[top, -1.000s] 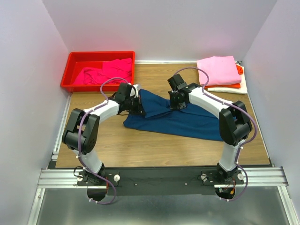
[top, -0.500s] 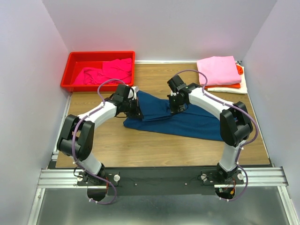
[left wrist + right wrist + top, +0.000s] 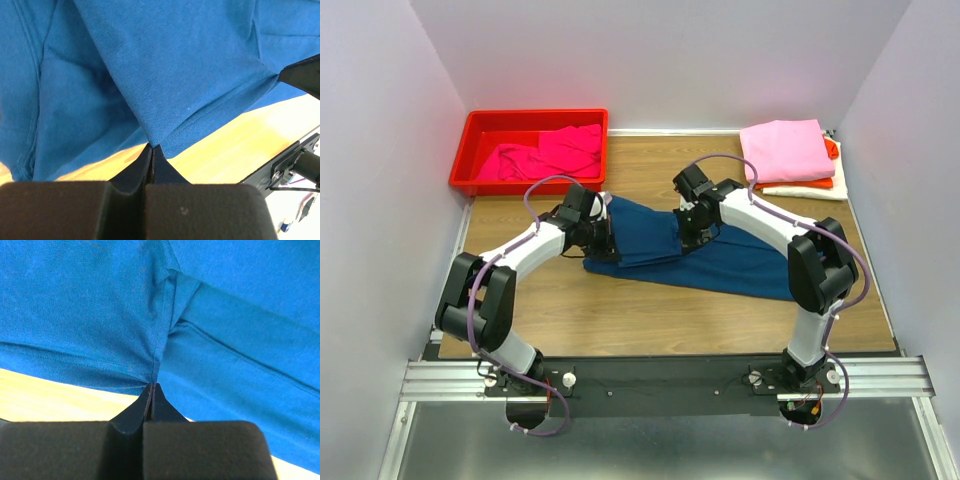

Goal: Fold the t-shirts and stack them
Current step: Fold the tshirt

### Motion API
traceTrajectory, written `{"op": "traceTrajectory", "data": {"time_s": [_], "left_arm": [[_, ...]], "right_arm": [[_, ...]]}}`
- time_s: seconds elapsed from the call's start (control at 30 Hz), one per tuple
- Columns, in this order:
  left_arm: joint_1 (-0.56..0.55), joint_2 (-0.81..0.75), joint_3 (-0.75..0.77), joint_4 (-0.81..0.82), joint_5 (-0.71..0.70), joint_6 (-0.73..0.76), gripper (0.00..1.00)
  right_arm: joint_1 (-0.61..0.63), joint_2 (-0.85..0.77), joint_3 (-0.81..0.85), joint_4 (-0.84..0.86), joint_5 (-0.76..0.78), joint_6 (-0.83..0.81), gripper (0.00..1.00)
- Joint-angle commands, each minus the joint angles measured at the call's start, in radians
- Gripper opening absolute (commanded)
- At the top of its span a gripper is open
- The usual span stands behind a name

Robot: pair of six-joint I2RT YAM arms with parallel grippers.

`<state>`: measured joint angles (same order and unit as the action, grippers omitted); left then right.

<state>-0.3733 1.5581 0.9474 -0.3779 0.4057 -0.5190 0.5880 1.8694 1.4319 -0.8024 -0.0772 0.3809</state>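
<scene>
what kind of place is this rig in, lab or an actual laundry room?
Probably a lab robot cell, not a home: plain white panel walls box in a wooden tabletop, an aluminium rail runs along its near edge, and a dark blue t-shirt and red plastic bin sit on it.

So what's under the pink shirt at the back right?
An orange shirt, then a cream shirt; only their edges show. Anything else in the pile is covered.

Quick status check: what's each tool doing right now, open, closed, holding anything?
Left tool: closed, pinching the hemmed edge of the navy t-shirt.
Right tool: closed, pinching a fold of the same shirt.
</scene>
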Motion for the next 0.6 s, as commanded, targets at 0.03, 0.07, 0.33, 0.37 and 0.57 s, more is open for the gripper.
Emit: {"op": "traceTrajectory", "data": {"time_s": [0.03, 0.07, 0.33, 0.37, 0.57], "left_arm": [[0.004, -0.039, -0.021, -0.058, -0.051, 0.002, 0.00], [0.004, -0.039, -0.022, -0.058, -0.051, 0.002, 0.00], [0.004, -0.015, -0.033, -0.065, -0.041, 0.007, 0.00], [0.004, -0.013, -0.033, -0.065, -0.042, 0.008, 0.00], [0.005, 0.003, -0.044, -0.075, -0.039, 0.014, 0.00]], "right_arm": [[0.009, 0.002, 0.015, -0.061, -0.016, -0.027, 0.00], [0.007, 0.004, 0.015, -0.066, -0.015, -0.025, 0.01], [0.012, 0.039, 0.032, -0.080, -0.021, -0.040, 0.00], [0.012, 0.039, 0.033, -0.081, -0.021, -0.042, 0.00], [0.016, 0.056, 0.041, -0.095, -0.024, -0.045, 0.00]]}}
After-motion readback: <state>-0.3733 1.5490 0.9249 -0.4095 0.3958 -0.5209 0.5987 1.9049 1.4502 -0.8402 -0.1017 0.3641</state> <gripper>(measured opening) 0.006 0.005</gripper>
